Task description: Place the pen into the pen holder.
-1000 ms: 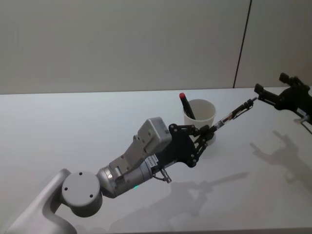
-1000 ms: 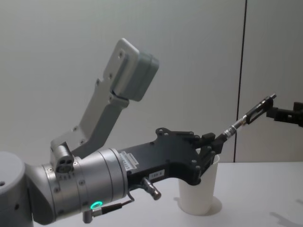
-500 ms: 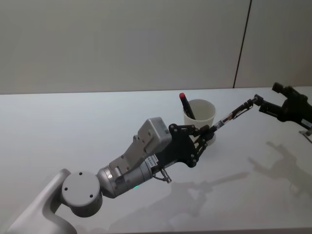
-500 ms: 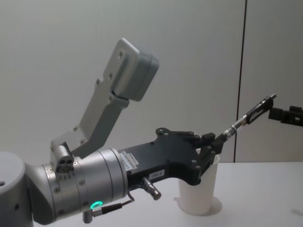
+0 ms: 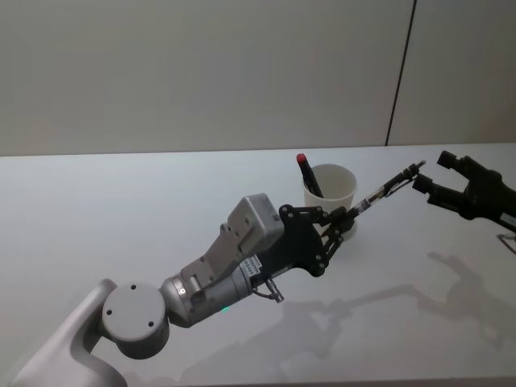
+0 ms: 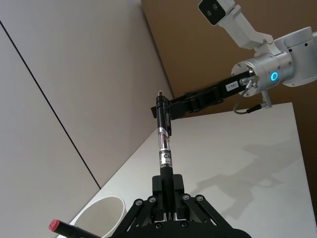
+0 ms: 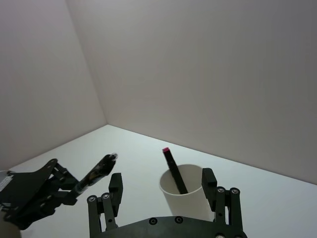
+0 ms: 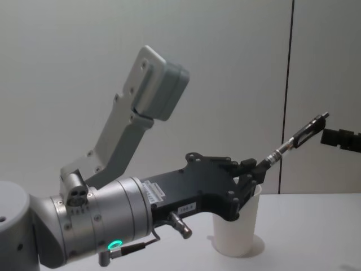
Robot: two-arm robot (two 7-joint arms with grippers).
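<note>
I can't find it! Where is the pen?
In the head view the pen is held in the air by the left gripper, slanting right of the paper cup toward the open right gripper.

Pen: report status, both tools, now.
Left tool shut on pen, holding it slanted upward by the paper cup. Right tool open, close to pen's far tip, not gripping. Pen not in cup; red-capped marker already inside.

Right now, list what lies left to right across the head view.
Grey left-arm housing → plain white paper cup pen holder → slim black-and-silver pen, held in the left gripper → black right gripper, fingers open.
</note>
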